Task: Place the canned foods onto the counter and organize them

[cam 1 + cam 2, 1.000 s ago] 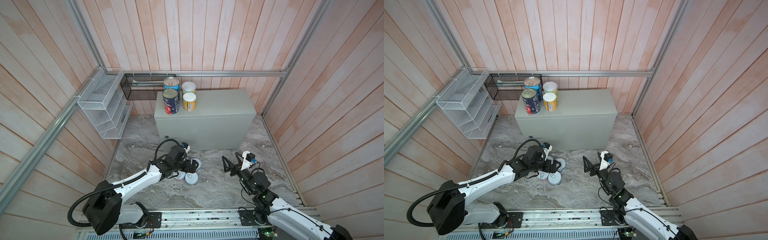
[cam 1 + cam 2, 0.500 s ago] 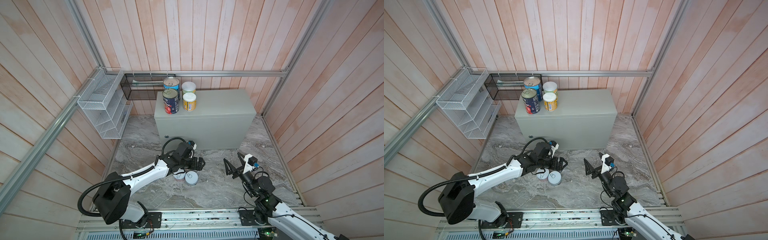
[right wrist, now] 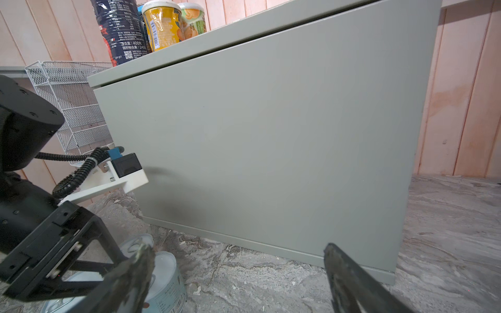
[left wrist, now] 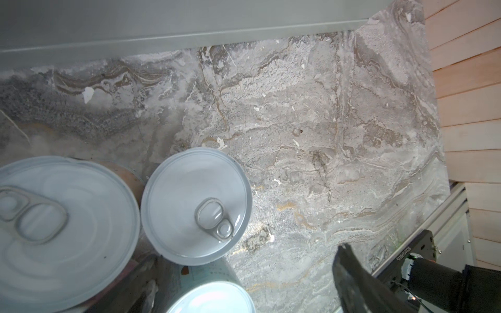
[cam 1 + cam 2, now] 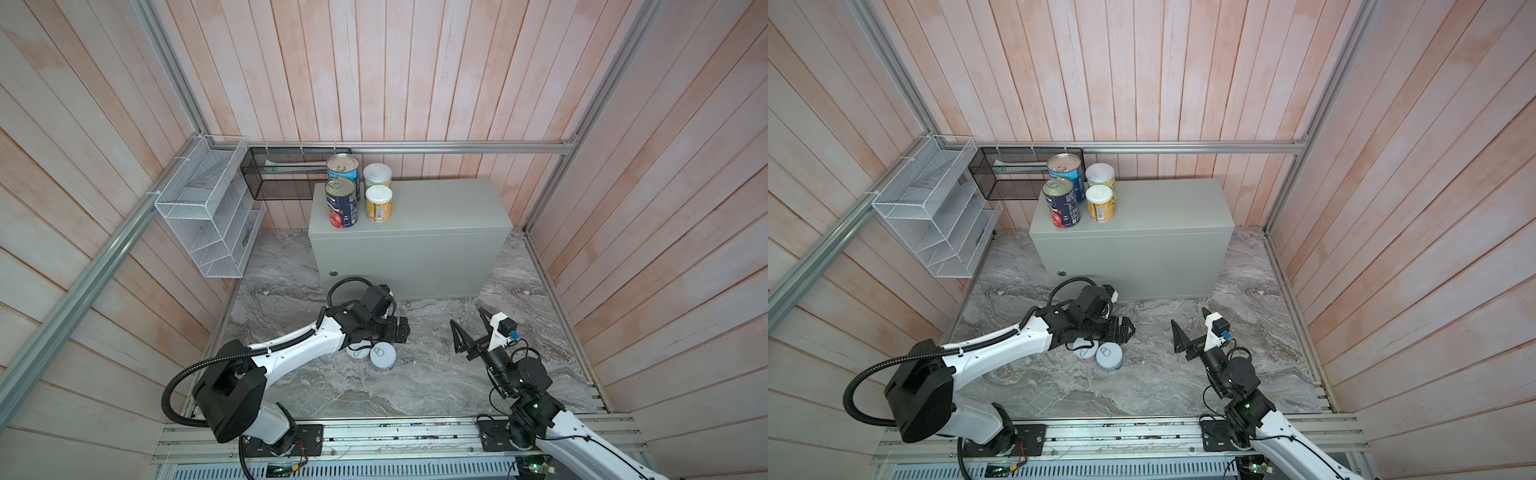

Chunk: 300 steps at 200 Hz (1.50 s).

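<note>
Four cans stand at the left end of the grey counter (image 5: 436, 208) (image 5: 1163, 208) (image 3: 271, 135): a navy tomato can (image 5: 341, 203), a light blue can (image 5: 343, 168) and two white-lidded cans (image 5: 378, 203) (image 5: 377, 175). Short pale pull-tab cans (image 5: 382, 356) (image 5: 1109, 355) (image 4: 196, 206) cluster on the marble floor. My left gripper (image 5: 388, 332) (image 4: 248, 273) hangs open over them, and one can top (image 4: 211, 298) lies between its fingers without contact. My right gripper (image 5: 466, 316) (image 3: 235, 254) is open and empty, right of the cluster, facing the counter's front.
A white wire basket rack (image 5: 208, 208) hangs on the left wall and a black mesh basket (image 5: 282, 174) on the back wall beside the counter. Wooden walls close in three sides. The left arm's wrist (image 3: 40, 230) sits well clear of my right gripper's left finger.
The left arm has moved slightly right, its gripper still over the floor cans. The right gripper has hardly shifted. Both stay open.
</note>
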Each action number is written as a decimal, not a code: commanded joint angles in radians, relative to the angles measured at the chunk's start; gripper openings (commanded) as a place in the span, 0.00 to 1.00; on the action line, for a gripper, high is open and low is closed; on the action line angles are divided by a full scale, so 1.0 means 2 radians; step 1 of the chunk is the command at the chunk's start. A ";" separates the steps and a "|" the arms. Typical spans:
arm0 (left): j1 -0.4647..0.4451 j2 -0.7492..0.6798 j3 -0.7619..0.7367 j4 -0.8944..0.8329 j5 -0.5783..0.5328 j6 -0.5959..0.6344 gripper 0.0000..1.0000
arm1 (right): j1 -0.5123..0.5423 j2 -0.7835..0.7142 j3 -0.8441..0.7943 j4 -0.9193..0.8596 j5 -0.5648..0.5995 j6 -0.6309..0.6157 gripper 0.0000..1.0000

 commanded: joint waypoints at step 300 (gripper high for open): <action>-0.016 0.144 0.121 -0.059 -0.095 0.043 0.92 | -0.003 0.029 0.006 -0.007 0.009 0.012 0.98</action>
